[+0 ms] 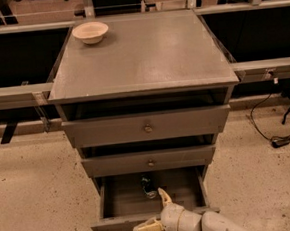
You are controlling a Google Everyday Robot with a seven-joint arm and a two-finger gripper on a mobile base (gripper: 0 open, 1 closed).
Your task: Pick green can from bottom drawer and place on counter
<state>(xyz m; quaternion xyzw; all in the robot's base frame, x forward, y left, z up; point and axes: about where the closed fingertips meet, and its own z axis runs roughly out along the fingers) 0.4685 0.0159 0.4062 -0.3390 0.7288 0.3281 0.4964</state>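
Gripper position: cream two-finger gripper (148, 210) sits low at the front edge of the open shallow grey bottom drawer (117, 225), on a white arm that enters from the lower right.
Gripper state: fingers (164, 196) spread wide, one pointing up into the drawer and one pointing left along the drawer front; nothing is held.
Target location: small shiny mottled green can (148, 186) lies inside the bottom drawer, towards the back and near the centre line, partly under the front of the closed grey middle drawer (148, 161). It is near the upper fingertip but apart from it.
Target orientation: appears upright; not certain.
Destination: broad flat matte grey counter (145, 52), with a round cream bowl (90, 32) at its far left corner.
Handling estimate: thin metal, light if empty, rigid enough for a moderate squeeze; the smooth wall is likely slippery and dents under excess force.
Grasp advice: take hold across the cylindrical body at mid-height, one finger on each side, clear of the rims.
Clearance risk: the middle drawer front overhangs the green can, so lifting probably requires drawing it forward first.
Task progress: approach phase; grasp not yet made.
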